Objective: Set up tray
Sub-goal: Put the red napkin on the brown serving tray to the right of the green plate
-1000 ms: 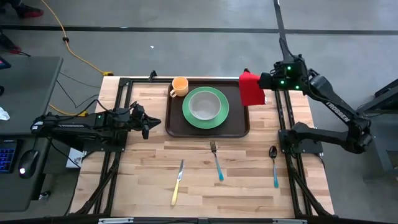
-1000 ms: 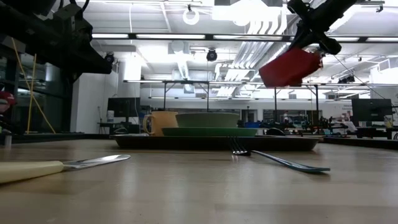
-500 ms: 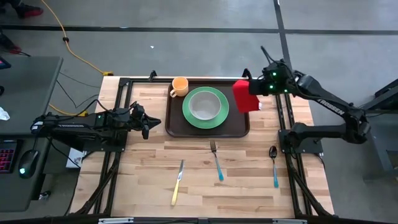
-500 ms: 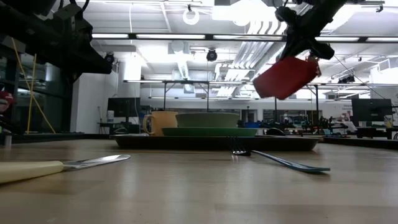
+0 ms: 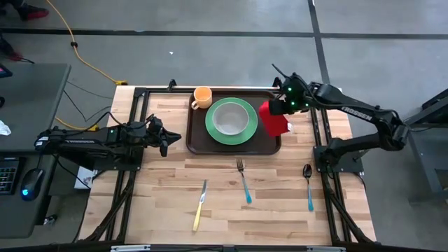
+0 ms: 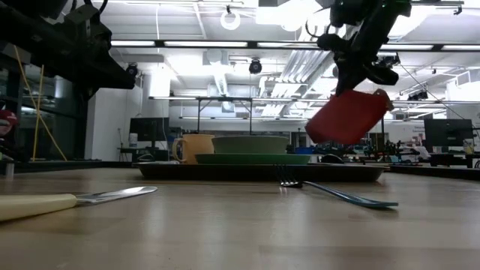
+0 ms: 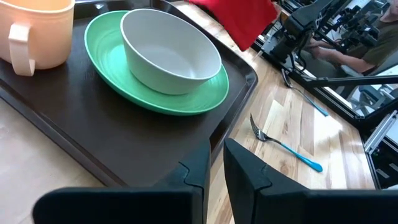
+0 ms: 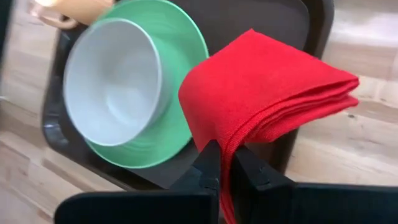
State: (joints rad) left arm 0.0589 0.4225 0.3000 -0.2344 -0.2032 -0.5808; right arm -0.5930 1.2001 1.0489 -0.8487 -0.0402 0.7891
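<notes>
Centrally, dark brown rectangular tray, rounded corners, raised rim

Right gripper dangles a folded red cloth napkin in the air above the dark brown plastic tray's right end.

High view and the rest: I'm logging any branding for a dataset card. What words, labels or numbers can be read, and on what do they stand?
"TROSSEN": white lettering on the right arm, only just readable in the high view.
White lettering on the left arm: too small to read.
Tray, plate, bowl, mug, napkin, cutlery: no text seen.
Low view background screens: nothing readable.
</notes>
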